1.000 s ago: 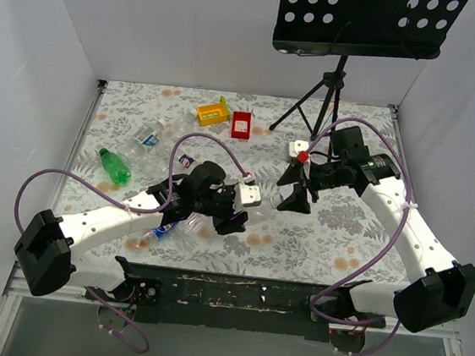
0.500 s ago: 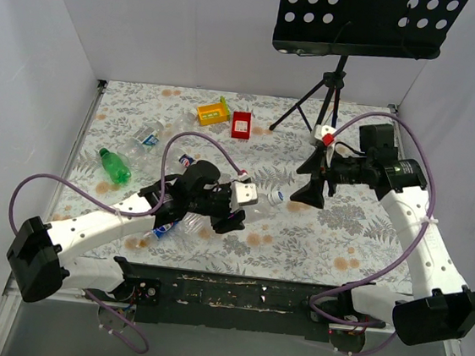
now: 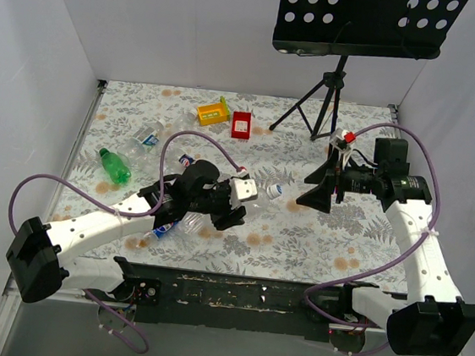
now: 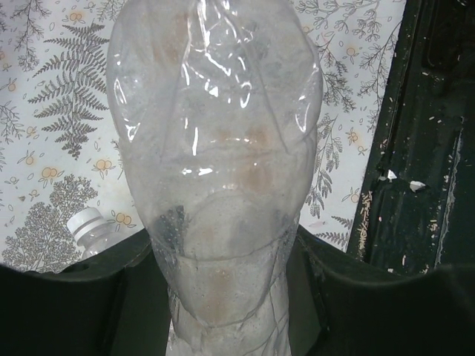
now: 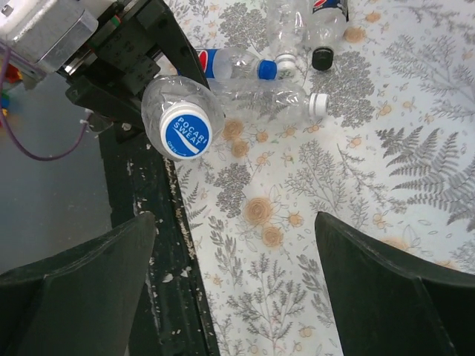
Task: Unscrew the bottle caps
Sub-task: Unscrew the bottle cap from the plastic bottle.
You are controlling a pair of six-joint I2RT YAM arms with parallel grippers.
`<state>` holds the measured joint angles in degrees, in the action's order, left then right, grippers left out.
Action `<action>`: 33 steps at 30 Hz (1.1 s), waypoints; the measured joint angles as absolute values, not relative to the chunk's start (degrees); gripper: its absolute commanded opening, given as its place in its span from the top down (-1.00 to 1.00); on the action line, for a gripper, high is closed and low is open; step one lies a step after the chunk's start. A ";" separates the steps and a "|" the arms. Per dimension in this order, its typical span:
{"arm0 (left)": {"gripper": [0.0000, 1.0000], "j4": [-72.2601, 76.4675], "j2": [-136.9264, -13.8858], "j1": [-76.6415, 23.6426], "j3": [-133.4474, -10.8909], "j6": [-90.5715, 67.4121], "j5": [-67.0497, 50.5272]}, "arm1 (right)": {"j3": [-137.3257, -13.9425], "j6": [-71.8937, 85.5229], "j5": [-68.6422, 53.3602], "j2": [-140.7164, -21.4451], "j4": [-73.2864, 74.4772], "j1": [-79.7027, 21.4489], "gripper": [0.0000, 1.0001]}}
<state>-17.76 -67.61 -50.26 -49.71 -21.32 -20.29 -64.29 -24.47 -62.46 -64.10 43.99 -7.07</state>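
Observation:
My left gripper (image 3: pixel 228 204) is shut on a clear plastic bottle (image 4: pixel 215 148) and holds it off the table. In the left wrist view the bottle fills the frame between my dark fingers (image 4: pixel 67 297). Its blue-and-white cap (image 5: pixel 185 132), printed POCARI SWEAT, is on the neck and faces my right wrist camera; it also shows in the top view (image 3: pixel 275 190). My right gripper (image 3: pixel 319 191) is open and empty, to the right of the cap with a gap between them. In the right wrist view its fingers (image 5: pixel 393 289) spread wide over bare tablecloth.
Bottles with a blue cap (image 5: pixel 267 69) and a white cap (image 5: pixel 319 104) lie under the left arm, near a black cap (image 5: pixel 322 58). A green bottle (image 3: pixel 114 167) and clear bottles (image 3: pixel 144 137) lie left. Yellow tray (image 3: pixel 214 111), red tray (image 3: pixel 241 125) and a tripod stand (image 3: pixel 322 102) stand at the back.
My right gripper has drawn back to the right, away from the bottle's cap end, and the cap now shows. The left arm still holds the bottle, shifted slightly.

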 measured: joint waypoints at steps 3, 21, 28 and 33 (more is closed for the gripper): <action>0.94 -17.52 -67.68 -50.76 -49.71 -21.45 -18.90 | -62.11 -21.19 -63.70 -64.05 41.89 -6.26 -0.89; 0.94 -15.77 -70.02 -55.00 -49.71 -21.45 -13.58 | -61.60 -16.84 -66.24 -65.67 40.40 -4.03 -0.88; 0.93 -15.20 -70.06 -55.37 -49.71 -21.45 -12.53 | -61.73 -18.26 -66.26 -67.75 42.92 -3.44 -0.87; 0.94 -14.94 -70.06 -55.44 -49.71 -21.43 -11.73 | -61.84 -18.41 -66.50 -67.96 43.72 -3.38 -0.87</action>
